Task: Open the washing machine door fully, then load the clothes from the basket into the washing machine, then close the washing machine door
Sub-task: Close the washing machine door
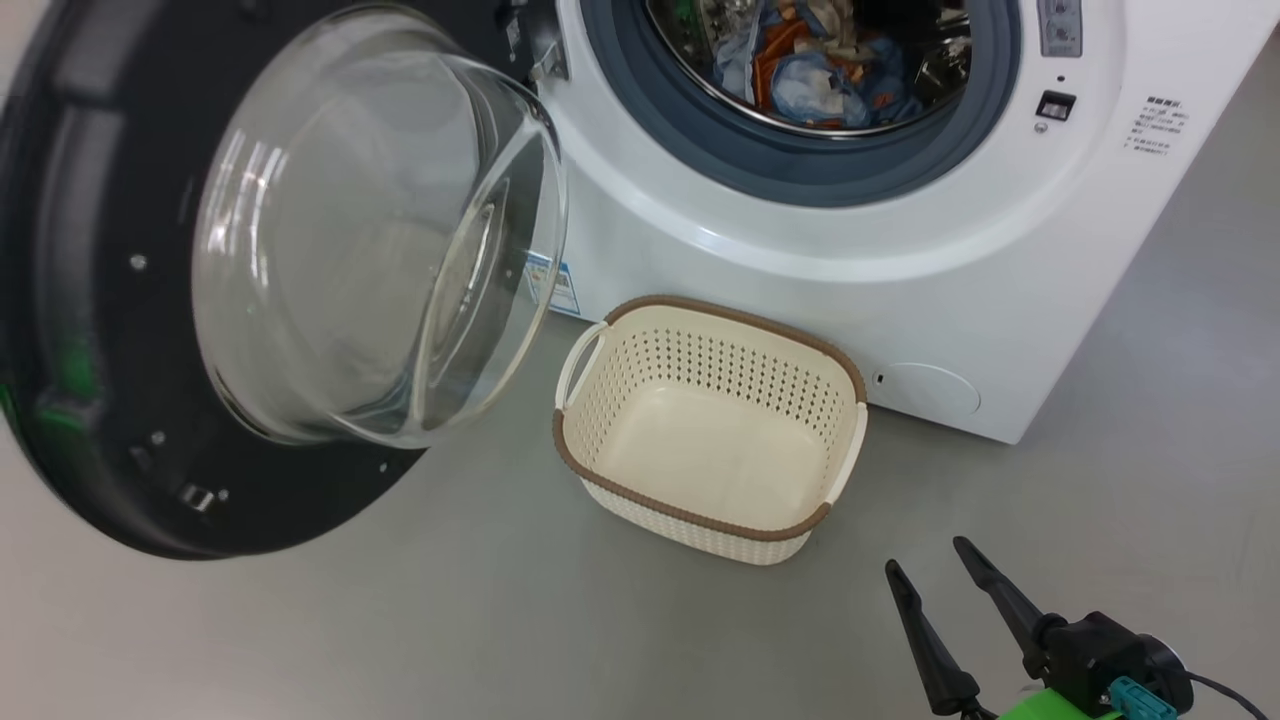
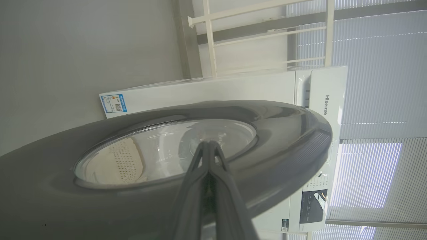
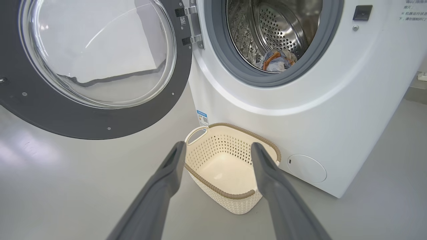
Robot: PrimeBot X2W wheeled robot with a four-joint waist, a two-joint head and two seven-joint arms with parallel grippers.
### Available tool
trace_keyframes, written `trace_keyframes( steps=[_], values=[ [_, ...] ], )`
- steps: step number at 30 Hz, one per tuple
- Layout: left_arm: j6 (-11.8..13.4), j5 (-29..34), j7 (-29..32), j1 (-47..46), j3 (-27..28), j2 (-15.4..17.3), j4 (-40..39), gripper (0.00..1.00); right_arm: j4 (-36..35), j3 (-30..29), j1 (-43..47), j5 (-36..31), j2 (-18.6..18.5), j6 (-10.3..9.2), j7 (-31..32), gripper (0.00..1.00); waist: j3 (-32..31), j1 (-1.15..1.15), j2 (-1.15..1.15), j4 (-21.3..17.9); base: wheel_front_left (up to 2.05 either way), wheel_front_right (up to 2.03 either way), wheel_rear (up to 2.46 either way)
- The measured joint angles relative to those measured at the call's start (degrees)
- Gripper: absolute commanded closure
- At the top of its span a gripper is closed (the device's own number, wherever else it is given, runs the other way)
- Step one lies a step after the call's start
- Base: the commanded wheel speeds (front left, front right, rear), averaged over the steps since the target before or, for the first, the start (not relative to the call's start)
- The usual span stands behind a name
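loading looks done, the light blue printed clothes (image 1: 810, 70) in the drum of the big white washing machine (image 1: 760, 290) and the cream perforated basket (image 1: 740, 318) empty, so the left gripper (image 2: 208, 144), fingers pinched together on nothing at the outer face of the open black-rimmed round glass door (image 1: 370, 230), should swing it shut; right gripper (image 1: 925, 555) gapes, empty.

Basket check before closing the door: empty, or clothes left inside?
Empty: the basket shows its bare cream floor; the clothes lie in the drum.

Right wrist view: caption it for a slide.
Open right gripper faces the empty basket; clothes in the washing machine, door wide open.
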Motion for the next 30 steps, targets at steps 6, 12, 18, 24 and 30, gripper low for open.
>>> trace_keyframes(
  steps=[6, 12, 18, 24, 30],
  values=[
    [3.3, -0.1, 1.4, 3.9, -0.5, -3.5, -7.9, 1.00, 0.2, 0.0, 0.0, 0.1, 1.2, 0.00, 0.0, 0.00, -1.4, 0.00, 0.00, -0.6, 0.00, 0.00, 0.00],
    [7.1, 0.0, 5.0, 8.1, -2.5, -6.5, -16.3, 1.00, 0.2, -0.3, 0.7, 0.2, 2.2, 0.00, 0.0, 0.00, -2.7, 0.00, 0.00, -1.7, 0.00, 0.00, 0.00],
    [11.1, -0.1, 6.3, 10.4, -3.0, -9.1, -23.2, 1.00, 0.3, -0.8, 1.5, 0.2, 3.3, 0.00, 0.0, 0.00, -3.9, 0.00, 0.00, -2.6, 0.00, 0.00, 0.00],
    [14.9, -0.5, 6.4, 12.4, -3.8, -12.7, -29.9, 1.00, 0.3, -0.9, 1.5, 0.2, 4.4, 0.00, 0.0, 0.00, -4.8, 0.00, 0.00, -4.3, 0.00, 0.00, 0.00],
    [15.6, -2.0, 5.5, 14.5, -6.4, -14.3, -31.4, 1.00, 0.4, -0.8, 1.5, 0.4, 4.6, 0.00, 0.0, 0.00, -5.2, 0.00, 0.00, -6.6, 0.00, 0.00, 0.00]
  ],
)
